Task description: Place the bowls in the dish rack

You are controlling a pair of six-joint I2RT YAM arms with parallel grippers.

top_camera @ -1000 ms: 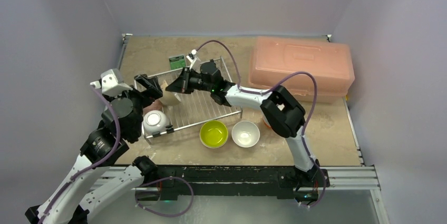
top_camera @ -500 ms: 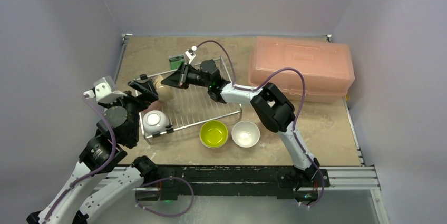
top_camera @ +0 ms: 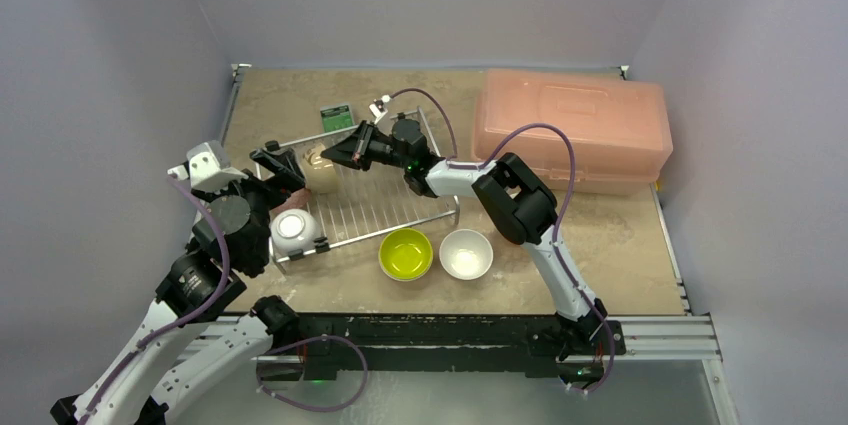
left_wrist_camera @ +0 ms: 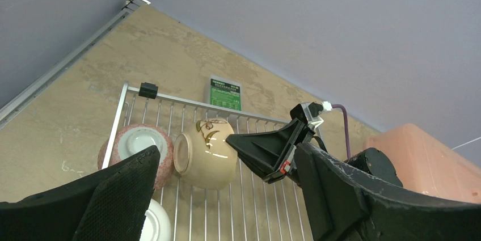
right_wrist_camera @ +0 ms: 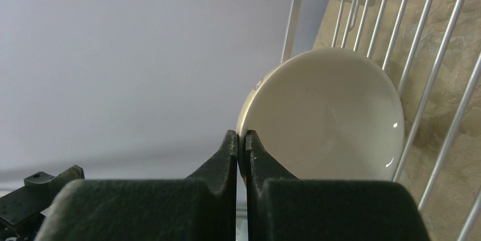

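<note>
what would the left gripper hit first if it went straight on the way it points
Most likely the wall beyond, passing above the beige bowl on its side in the rack, pinched at its rim by the right gripper; depth is unclear.

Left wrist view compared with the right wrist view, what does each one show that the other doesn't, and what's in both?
Only the left wrist view shows the speckled bowl, the white bowl, the green card, the pink box and the painted outside of the beige bowl. Only the right wrist view shows that bowl's plain inside and the right gripper shut on its rim. Both show the beige bowl lying on its side in the dish rack, with the right gripper at it.
</note>
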